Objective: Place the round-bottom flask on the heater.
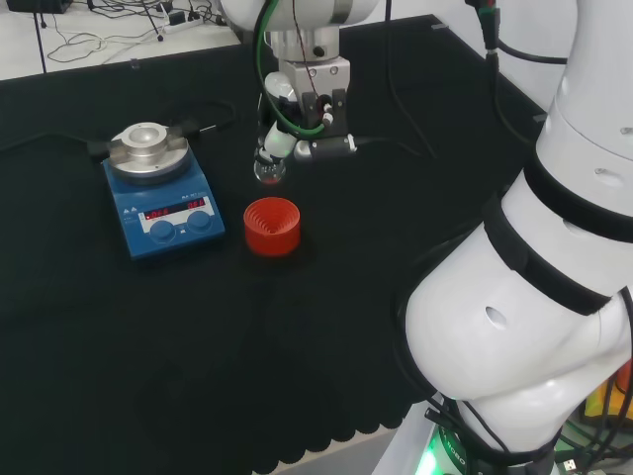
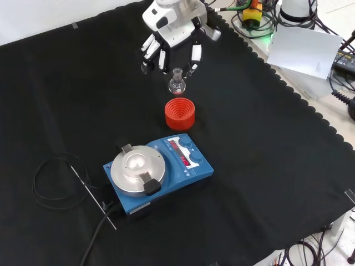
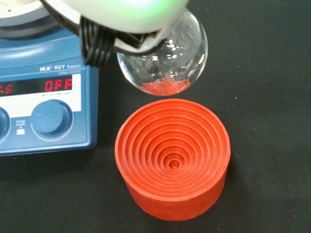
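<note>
— Where's the flask?

— I see the round-bottom flask (image 2: 177,84) clear of the red ribbed stand (image 2: 179,113), just past it on the side away from the heater (image 2: 158,173). Its long axis is upright, neck up, bulb down.

— And the hand?

— My hand (image 2: 169,47) has its fingers (image 2: 196,54) curled around the neck, pinching it. The stand sits just beside the heater.

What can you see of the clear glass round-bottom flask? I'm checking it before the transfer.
The clear glass round-bottom flask has a globe-shaped bulb and a short narrow neck with a flared lip, neck upward. It looks empty; the red in its bulb seems a reflection. The black and white hand holds it at the neck, off the cloth, above and just beyond the red ribbed ring stand in the front view, clear of it. The blue heater stands apart.
</note>
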